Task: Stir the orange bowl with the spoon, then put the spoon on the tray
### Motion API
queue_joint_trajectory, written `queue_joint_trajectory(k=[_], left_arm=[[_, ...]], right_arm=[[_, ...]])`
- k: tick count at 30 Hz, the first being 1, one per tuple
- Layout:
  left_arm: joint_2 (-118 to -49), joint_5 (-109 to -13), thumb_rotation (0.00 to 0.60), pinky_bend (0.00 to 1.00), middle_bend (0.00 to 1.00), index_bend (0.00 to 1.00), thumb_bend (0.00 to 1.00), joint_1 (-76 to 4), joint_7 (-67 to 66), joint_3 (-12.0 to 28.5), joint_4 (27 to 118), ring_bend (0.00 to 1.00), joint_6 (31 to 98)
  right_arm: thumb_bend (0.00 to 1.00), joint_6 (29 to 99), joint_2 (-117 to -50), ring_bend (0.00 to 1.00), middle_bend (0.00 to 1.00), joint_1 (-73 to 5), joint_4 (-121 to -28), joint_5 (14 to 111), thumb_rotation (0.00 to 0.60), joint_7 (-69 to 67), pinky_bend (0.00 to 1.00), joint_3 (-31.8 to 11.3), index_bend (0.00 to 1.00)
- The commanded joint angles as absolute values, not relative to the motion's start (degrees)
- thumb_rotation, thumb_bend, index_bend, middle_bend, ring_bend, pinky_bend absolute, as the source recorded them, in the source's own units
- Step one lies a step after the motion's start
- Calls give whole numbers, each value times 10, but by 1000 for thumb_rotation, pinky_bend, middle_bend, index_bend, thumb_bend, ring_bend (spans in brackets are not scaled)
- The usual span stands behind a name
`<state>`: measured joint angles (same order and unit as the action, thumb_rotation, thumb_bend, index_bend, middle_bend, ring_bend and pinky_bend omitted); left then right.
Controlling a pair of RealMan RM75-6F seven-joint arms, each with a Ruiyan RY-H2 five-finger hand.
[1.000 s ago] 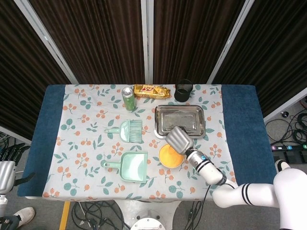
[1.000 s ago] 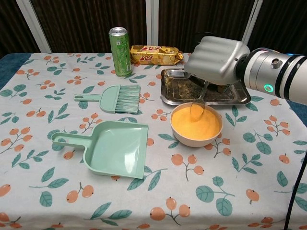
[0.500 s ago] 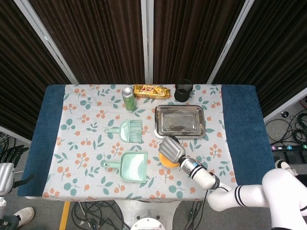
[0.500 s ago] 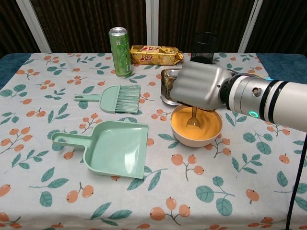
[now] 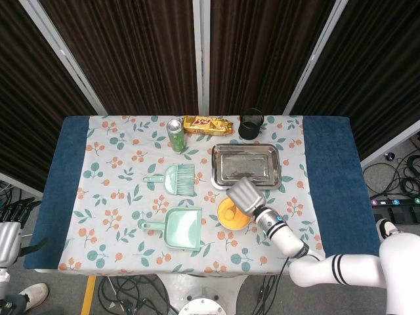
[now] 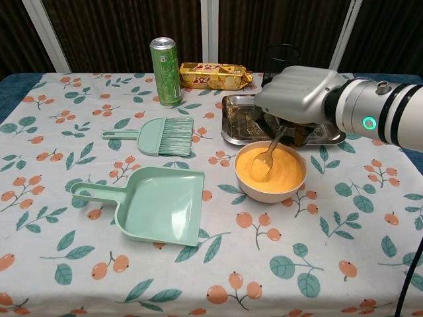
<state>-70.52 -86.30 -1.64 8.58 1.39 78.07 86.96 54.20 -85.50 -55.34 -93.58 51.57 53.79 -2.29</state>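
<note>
Left hand: showing at the head view's left edge, off the table, its dark fingers visible; the hand is not showing in the chest view.
Bowl (image 6: 271, 173): sitting on the tabletop (image 6: 59, 277) just in front of the tray, its rim touching or nearly touching the tray's near edge; orange filling visible.
Spoon (image 6: 267, 154): its scoop is lying in the orange filling towards the bowl's left side, the handle slanting up and to the right into the right hand.
Right hand (image 6: 301, 96): grasping the spoon's handle from above, hovering over the bowl's far rim and the tray's near edge.
Tray (image 6: 241, 127): lying straight behind the bowl, long axis running left to right; from the hand it is directly beyond, so the coming put-down looks like a short carry away from the robot.
Nearer arm: the right, by a wide margin.
Hidden: the fingers' hold on the handle is covered by the back of the hand; much of the tray's middle is blocked in the chest view, though the head view (image 5: 245, 164) is showing it bare.
</note>
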Motion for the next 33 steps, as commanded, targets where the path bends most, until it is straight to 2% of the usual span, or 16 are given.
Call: queue_joint_trajectory(k=[1,13,22,27,33], left_arm=[[-703,-864,600,168,244,238,127,-17,82,14,785,164,870],[-697,-866,600,168,244,238,127,-21,69,14,798,164,868],[-700,-865,600,168,244,238,128,-20,76,12,793,164,866],[-700,-862,600,168,244,238,127,-19,82,12,788,164,865],[-699,-864,600,168,244,238,127,-17,85,11,788,164,868]], right_arm=[[385,544,-843,956,950,-547,-942,521,600,520,974,-24,778],[385,547,-827,956,950,-548,-950,554,600,514,975,-11,779],[386,578,-860,961,953,-581,-905,650,600,690,975,32,783],[385,598,-876,963,959,-584,-887,683,600,768,973,45,785],[388,631,-871,966,972,-574,-911,704,600,817,932,44,798]])
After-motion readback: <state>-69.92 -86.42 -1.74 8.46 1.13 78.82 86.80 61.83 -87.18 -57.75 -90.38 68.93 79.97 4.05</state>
